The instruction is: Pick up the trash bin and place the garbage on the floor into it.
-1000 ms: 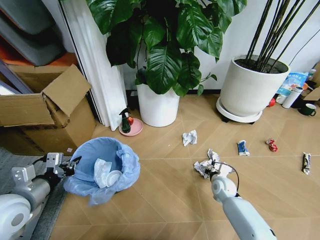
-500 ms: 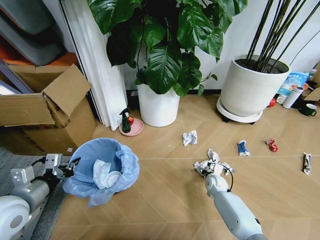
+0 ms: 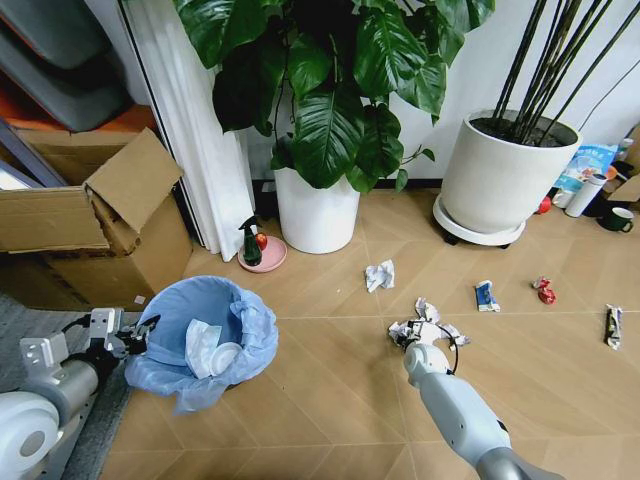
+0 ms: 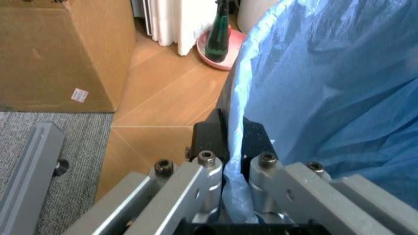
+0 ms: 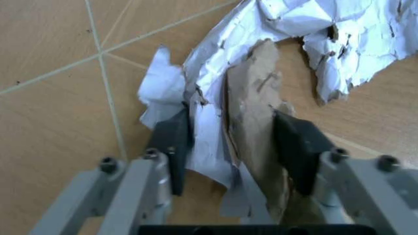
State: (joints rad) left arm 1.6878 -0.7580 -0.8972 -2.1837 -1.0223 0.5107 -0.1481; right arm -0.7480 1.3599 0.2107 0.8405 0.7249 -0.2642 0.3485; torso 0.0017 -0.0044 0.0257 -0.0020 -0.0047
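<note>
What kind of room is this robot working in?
Probably a corner of an office or a lived-in room: big potted plants in white pots stand by the wall, an open cardboard box sits to the left, and the wood-look floor is scattered with litter.

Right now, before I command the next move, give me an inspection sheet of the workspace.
Surface: floor, wood-look tiles.
Job's things: trash bin holds white litter; crumpled paper, paper wad, blue-white wrapper, red wrapper, dark wrapper lie on the floor.
Clutter: spray bottle on pink saucer.
Grippers: left tool clamped on bin's bag rim; right tool closing, straddling crumpled paper.
Cables: nothing seen.
Surroundings: cardboard box, two potted plants.
</note>
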